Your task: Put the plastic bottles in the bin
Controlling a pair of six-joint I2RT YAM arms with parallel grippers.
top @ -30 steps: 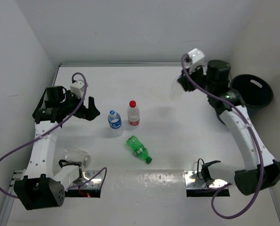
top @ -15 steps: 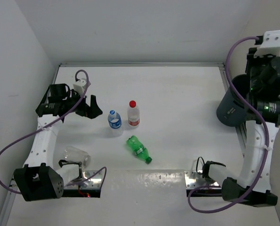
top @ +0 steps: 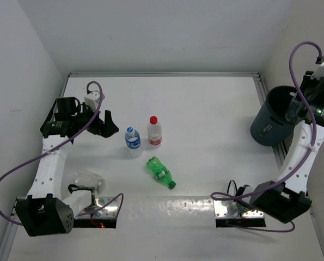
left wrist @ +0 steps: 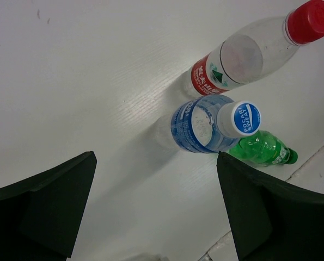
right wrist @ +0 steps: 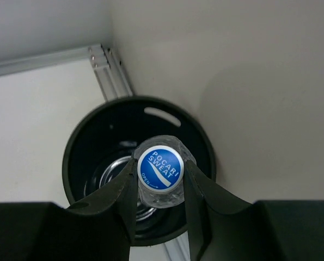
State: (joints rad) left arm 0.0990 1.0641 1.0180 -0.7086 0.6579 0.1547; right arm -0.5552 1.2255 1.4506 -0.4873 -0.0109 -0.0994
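The right end effector (right wrist: 160,173) pinches a blue-capped Pocari Sweat bottle (right wrist: 160,166) over the mouth of the bin (right wrist: 80,141), slightly toward 3 o'clock of centre. The left end effector (left wrist: 155,163) hangs spread and empty at 9 o'clock of the blue-labelled bottle (top: 132,140), red-capped bottle (top: 154,132) and fallen green bottle (top: 160,172) on the counter (top: 205,109). Released off-centre, the held bottle may clip the rim and tumble past the counter's 3 o'clock edge.

1. Right wrist view: the right gripper (right wrist: 160,176) clamps the blue-capped bottle (right wrist: 160,167), so only the bottle's cap and shoulder show. The gripper's fingers also hide the near rim of the bin (right wrist: 77,141).
2. Top view: the right arm (top: 303,147) hides part of that bottle at the worktop's right edge.
3. Left wrist view: the blue-labelled bottle (left wrist: 202,126) half covers the green bottle (left wrist: 260,148).
4. Near-left corner: the cap of the clear bottle (top: 90,180) cannot be made out.
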